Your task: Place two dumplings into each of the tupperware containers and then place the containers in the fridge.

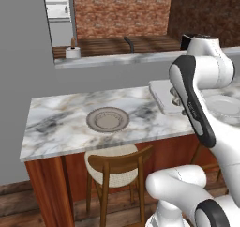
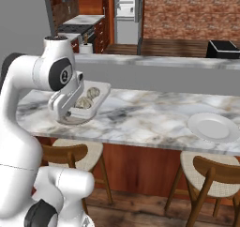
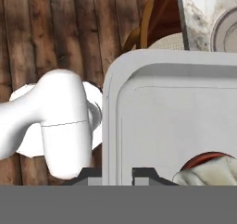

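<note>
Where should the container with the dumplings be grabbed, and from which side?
Take the container by its raised rim at the end nearest the arm, with one finger inside the wall and one outside. It is shallow and looks too wide to span, so the thin upright wall is the likeliest pinch. The dumplings leave that stretch free. The gripper is shut on it there.

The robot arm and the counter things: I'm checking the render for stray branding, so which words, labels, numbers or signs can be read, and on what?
Only a number "2" can be read, on the robot arm.
Robot arm: white and dark, with a "2" in a circle on a joint and faint lettering too small to read.
Tupperware container held in the claw, with dumplings inside: no label.
White plate and grey-brown plate: no marks.
Fridge: too small to show any text.
</note>
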Tool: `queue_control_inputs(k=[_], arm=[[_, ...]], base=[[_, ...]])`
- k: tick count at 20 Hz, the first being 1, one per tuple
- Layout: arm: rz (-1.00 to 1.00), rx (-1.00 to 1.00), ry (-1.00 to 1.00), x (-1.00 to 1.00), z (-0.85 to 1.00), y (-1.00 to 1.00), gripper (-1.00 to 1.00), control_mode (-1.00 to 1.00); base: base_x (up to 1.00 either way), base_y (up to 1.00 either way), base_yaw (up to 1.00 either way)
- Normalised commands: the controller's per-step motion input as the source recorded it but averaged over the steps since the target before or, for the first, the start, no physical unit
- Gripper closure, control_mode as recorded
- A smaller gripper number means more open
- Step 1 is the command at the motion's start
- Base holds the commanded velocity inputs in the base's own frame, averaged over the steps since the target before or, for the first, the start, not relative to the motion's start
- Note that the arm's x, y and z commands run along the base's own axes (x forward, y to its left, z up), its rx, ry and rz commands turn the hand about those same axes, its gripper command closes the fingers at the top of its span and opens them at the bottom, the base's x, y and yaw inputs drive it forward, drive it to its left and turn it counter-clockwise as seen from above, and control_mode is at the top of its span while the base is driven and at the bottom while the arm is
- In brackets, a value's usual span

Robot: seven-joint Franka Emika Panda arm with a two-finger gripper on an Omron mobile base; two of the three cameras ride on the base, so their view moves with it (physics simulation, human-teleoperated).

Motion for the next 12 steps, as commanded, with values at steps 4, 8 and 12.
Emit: queue_control_inputs(k=[4,8,12], arm=[[-0.01,0.00,-0.02,-0.13,0.09,0.00,1.00,-1.00],[0.00,0.00,-0.03,-0.30,0.00,-0.02,1.00,-1.00],[0.10,0.00,0.02,-0.28,0.00,0.02,1.00,-1.00]], base=[[0.00,0.00,0.00],[0.00,0.00,0.00],[0.00,0.00,0.00]])
